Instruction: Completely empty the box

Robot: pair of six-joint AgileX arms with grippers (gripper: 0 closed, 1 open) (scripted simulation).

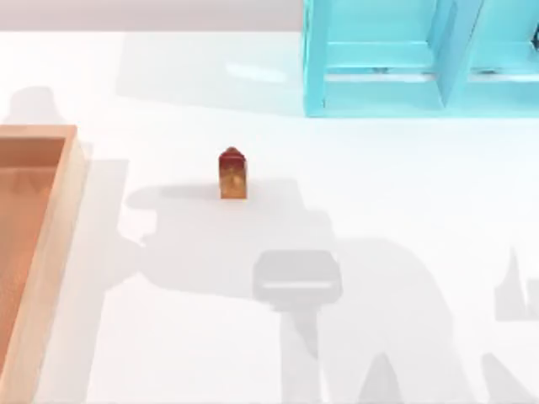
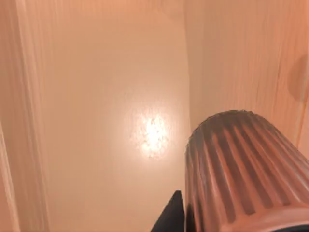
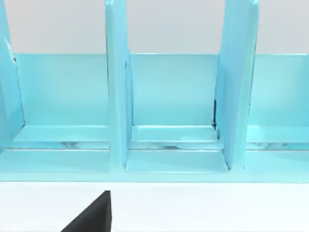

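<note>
Your left claw (image 2: 181,217) is down in the box (image 1: 50,219) beside a ribbed cup (image 2: 246,169), probably lining up a grab, though I can't tell its grip state.

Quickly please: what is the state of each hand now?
Left hand: over the box, beside a ribbed cup; cannot be told.
Right hand: facing the turquoise shelf; cannot be told.

A ribbed, tapered cup (image 2: 241,169) sits inside the box (image 2: 29,121), close against one tan wall, with a glare spot on the orange floor beside it and a dark finger (image 2: 170,217) touching the cup's edge.
</note>
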